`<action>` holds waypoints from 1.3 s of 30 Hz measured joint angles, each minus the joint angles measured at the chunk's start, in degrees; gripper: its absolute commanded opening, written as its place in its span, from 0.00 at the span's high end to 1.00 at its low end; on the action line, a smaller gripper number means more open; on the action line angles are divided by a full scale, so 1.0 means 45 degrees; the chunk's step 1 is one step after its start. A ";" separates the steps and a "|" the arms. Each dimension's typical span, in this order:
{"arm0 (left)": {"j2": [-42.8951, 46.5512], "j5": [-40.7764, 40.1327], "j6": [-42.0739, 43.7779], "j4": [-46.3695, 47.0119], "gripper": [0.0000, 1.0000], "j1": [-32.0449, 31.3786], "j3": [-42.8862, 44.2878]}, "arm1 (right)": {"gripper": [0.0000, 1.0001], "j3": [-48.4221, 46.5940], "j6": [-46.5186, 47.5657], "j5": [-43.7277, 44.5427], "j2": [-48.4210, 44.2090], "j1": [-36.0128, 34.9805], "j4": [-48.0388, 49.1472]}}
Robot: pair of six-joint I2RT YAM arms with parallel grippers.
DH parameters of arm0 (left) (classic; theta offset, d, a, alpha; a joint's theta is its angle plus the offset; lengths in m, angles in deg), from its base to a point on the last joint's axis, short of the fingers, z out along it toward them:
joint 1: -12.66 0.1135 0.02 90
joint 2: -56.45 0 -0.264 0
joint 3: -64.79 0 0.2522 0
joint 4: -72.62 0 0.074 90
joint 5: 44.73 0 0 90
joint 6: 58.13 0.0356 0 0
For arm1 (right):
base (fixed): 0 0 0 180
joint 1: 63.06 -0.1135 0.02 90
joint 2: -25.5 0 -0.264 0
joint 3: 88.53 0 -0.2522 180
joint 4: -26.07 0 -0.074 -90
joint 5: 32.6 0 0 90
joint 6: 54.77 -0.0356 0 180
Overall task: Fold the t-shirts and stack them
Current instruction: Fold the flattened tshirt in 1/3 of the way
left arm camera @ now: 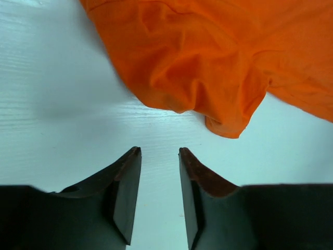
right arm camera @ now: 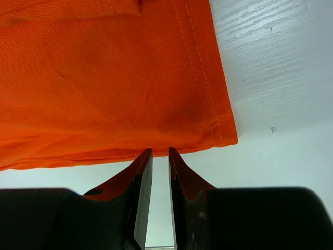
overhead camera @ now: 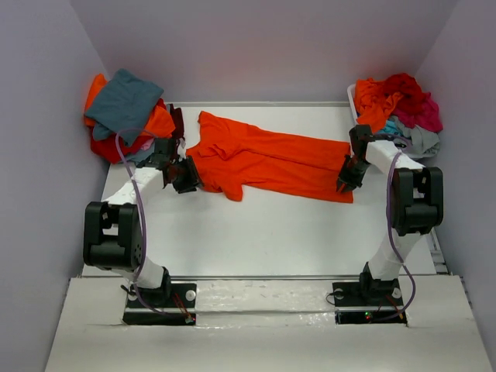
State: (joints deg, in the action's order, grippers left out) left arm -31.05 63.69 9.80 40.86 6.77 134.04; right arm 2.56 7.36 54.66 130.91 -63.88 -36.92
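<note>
The job is sitting at the folding stage: a bright orange short-sleeved cotton t-shirt (overhead camera: 271,159) is lying sideways across the back half of the white surface (overhead camera: 263,232). Its sleeves and neck are pointing toward the left arm and its bottom hem toward the right arm. It is looking creased and partly bunched, above all at the sleeve end, and a lengthwise fold is already showing.

The left fingers (left arm camera: 125,192) are standing moderately apart with nothing between them. They are hanging low above bare surface just short of the rumpled sleeve end, which is lying ahead of the tips without touching them. The right fingers (right arm camera: 143,182) are standing narrow, only a slim slit showing, and their tips are meeting the long side edge close to the hem corner. No cloth is showing inside the slit, so by my reading they are not gripping it.

The next move is probably calling for both sets of fingers to go forward onto the cloth edge, close on one layer at each end, and draw the shirt taut and flat before folding further.

Other shirts are waiting well apart from it: a heap topped by a teal-grey shirt (overhead camera: 124,105) at the back left, and a red, magenta and grey jumble (overhead camera: 403,101) in a white plastic bin (overhead camera: 351,94) at the back right.
</note>
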 measured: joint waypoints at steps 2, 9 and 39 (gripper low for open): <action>0.0000 -0.0049 0.0034 0.0063 0.42 0.0000 -0.0112 | 0.75 0.0000 0.0000 -0.0019 0.0000 0.0000 0.0000; -0.0413 -0.0049 -0.0102 0.0646 0.43 0.0000 -0.0850 | 0.75 0.0000 0.0005 -0.0024 0.0000 0.0000 0.0000; -0.2443 0.1802 -0.1506 0.3925 0.57 0.0296 -0.1064 | 0.75 0.0034 0.0019 -0.0010 0.0000 0.0000 0.0029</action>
State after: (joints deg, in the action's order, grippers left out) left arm -42.04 71.80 3.03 58.52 8.10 129.25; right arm 2.71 7.44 54.61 130.91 -63.88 -36.79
